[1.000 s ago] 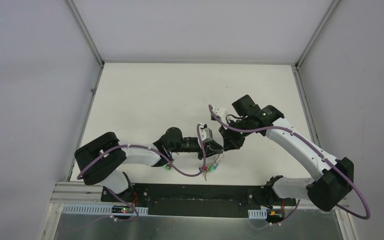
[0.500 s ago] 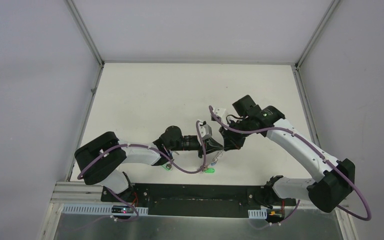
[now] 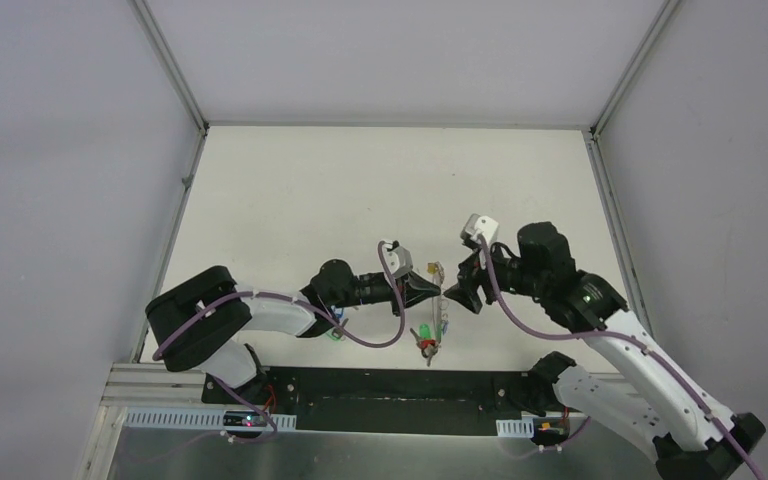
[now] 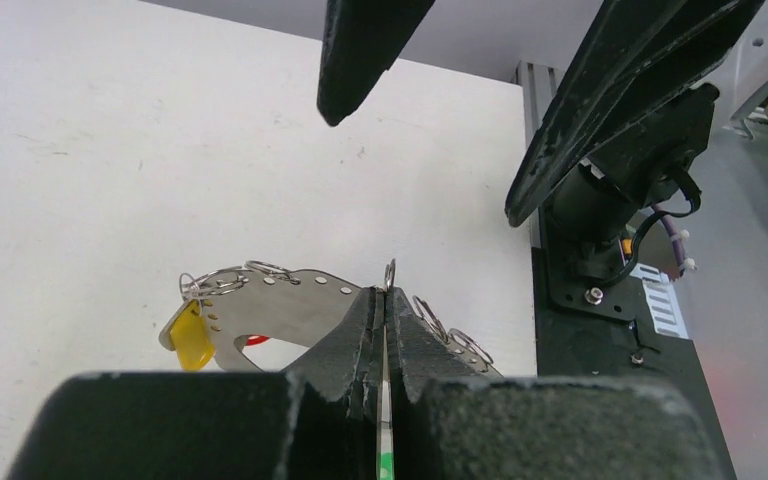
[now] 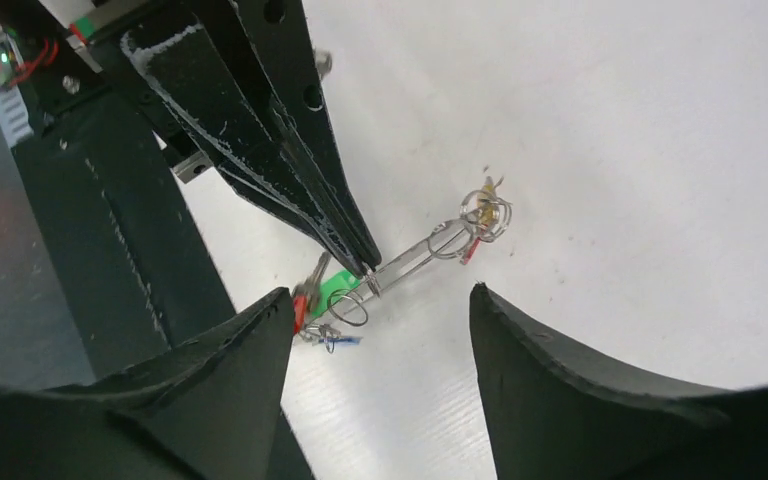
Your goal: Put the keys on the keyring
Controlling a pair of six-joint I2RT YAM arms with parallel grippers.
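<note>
Keyring (image 4: 290, 305), a thin grey metal band, flat and curved, punched with a row of small holes and hung with little wire split rings (image 4: 260, 268), is held up near the middle of the near edge of the desk (image 3: 310, 190), between the two arms. The left gripper (image 4: 385, 295) has hold of it, jaws pressed fully together on the band roughly midway along. The band hangs well clear of the desk. Facing it, the right gripper (image 5: 382, 297) stands with jaws wide apart and nothing between them, just beside the band and apparently not touching it. The green-tagged key (image 5: 340, 283), small and dark with an oval plastic tag, lies against the band under the left fingers. The blue-tagged key (image 5: 345, 340), its like, is just to the right of it, across the band. A red tag (image 5: 303, 300) is close by, and a yellow tag (image 4: 192, 335) hangs at the band's far end. Whether the green and blue keys are already threaded is too small to tell. The step looks like steadying the ring with one arm while the other readies to work a key. The next move likely calls for a fine pinch on a thin tag or split ring, hard by the left fingers, without knocking the band askew
</note>
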